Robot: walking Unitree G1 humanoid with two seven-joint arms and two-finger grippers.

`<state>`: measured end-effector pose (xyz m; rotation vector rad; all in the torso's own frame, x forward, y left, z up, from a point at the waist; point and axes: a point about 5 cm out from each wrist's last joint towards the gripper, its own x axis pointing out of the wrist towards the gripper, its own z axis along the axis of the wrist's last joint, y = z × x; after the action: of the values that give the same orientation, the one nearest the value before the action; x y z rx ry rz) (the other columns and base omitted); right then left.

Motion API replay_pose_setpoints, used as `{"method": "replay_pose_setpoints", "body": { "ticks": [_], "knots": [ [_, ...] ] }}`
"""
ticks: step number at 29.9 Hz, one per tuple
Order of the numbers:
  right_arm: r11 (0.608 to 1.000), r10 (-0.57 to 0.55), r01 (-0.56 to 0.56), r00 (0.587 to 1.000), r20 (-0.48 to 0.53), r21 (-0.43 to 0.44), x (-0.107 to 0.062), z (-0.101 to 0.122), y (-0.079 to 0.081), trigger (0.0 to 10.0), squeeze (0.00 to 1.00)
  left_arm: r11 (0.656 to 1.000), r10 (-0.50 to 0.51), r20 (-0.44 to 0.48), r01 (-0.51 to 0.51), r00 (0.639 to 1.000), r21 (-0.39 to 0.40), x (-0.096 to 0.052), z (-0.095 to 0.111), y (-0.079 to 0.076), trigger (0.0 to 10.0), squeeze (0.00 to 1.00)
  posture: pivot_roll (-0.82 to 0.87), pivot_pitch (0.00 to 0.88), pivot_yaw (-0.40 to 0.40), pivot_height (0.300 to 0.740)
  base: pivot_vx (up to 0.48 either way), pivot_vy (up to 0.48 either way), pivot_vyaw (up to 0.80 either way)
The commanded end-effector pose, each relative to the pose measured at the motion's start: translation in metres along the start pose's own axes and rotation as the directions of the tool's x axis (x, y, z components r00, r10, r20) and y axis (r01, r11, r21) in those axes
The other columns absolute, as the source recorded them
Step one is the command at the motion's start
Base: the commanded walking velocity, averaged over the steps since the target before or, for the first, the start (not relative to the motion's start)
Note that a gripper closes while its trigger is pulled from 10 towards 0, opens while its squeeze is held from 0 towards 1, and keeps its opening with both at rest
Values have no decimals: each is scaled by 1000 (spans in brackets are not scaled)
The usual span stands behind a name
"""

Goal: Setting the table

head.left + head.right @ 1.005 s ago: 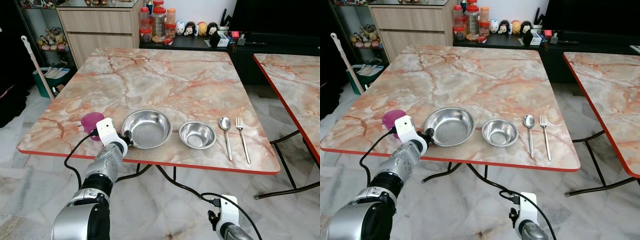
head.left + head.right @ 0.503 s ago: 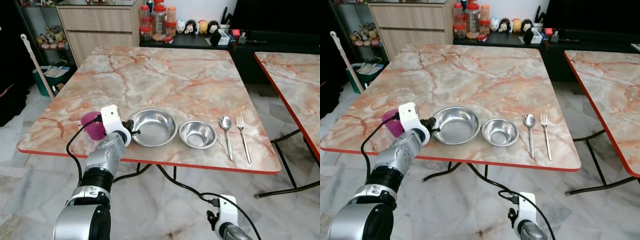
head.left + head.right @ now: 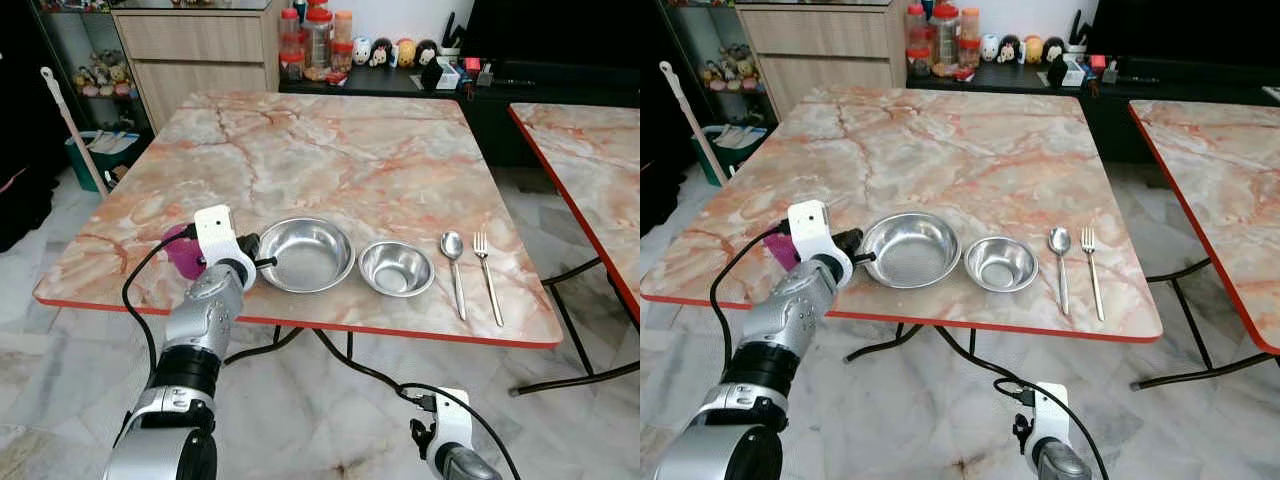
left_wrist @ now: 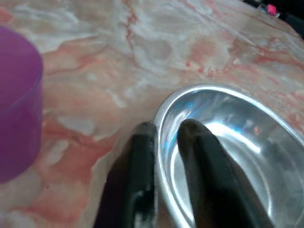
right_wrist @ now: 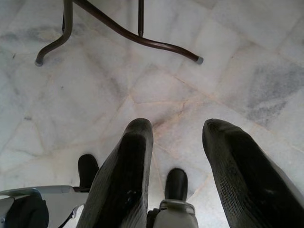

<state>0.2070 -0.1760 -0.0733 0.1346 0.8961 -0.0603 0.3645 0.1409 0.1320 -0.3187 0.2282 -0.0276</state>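
Observation:
On the marble table (image 3: 330,150), near its front edge, stand a large steel bowl (image 3: 305,254), a small steel bowl (image 3: 396,268), a spoon (image 3: 453,270) and a fork (image 3: 486,275) in a row. A purple cup (image 3: 183,252) stands to the left of the large bowl. My left gripper (image 3: 258,262) is at the large bowl's left rim. In the left wrist view the gripper (image 4: 166,130) is partly open around that rim, one finger inside the bowl (image 4: 237,142) and one outside, with the cup (image 4: 16,99) beside it. My right gripper (image 5: 178,128) hangs open over the floor.
A second marble table (image 3: 590,150) stands to the right across a narrow gap. A wooden cabinet (image 3: 200,50) and a dark shelf with jars (image 3: 315,40) line the back wall. A mop handle (image 3: 72,130) leans at the left. The table's metal legs (image 5: 128,33) run over the tiled floor.
The large bowl has slid a little to the right, closer to the small bowl, with my left gripper on its rim. The left gripper has since risen slightly.

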Motion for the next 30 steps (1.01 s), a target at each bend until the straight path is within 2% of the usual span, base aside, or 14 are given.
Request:
{"method": "replay_pose_setpoints", "body": {
  "ticks": [1, 5, 12, 13, 30],
  "knots": [
    [1000, -6, 6, 1000, -3, -1, 0, 0, -3, 10000, 0, 1000, 7, -10, -7, 1000, -13, -2, -1, 2, 10000, 1000, 52, 0, -18, 740, 0, 0, 0],
    [1000, -5, 5, 1000, -4, -5, 0, 0, -3, 10000, 0, 1000, 14, -33, -14, 999, -20, -4, -5, 4, 10000, 1000, 51, 0, -20, 740, 0, 0, 0],
    [1000, 0, 0, 1000, -2, -12, 0, 2, -2, 10000, 0, 995, -11, -114, 0, 993, -100, -5, -17, 0, 10000, 1000, 50, 0, -19, 740, 0, 0, 0],
    [1000, 1, -1, 1000, -2, -12, 0, 2, -2, 10000, 0, 995, -26, -120, 14, 992, -96, -6, -18, -2, 10000, 0, 50, 0, -19, 740, 0, 0, 0],
    [1000, 2, -2, 1000, -3, -12, 0, 1, -2, 10000, 0, 995, -56, -186, 40, 981, -86, -6, -25, -10, 10000, 0, 41, 0, -9, 740, 0, 0, 0]
  ]
}}
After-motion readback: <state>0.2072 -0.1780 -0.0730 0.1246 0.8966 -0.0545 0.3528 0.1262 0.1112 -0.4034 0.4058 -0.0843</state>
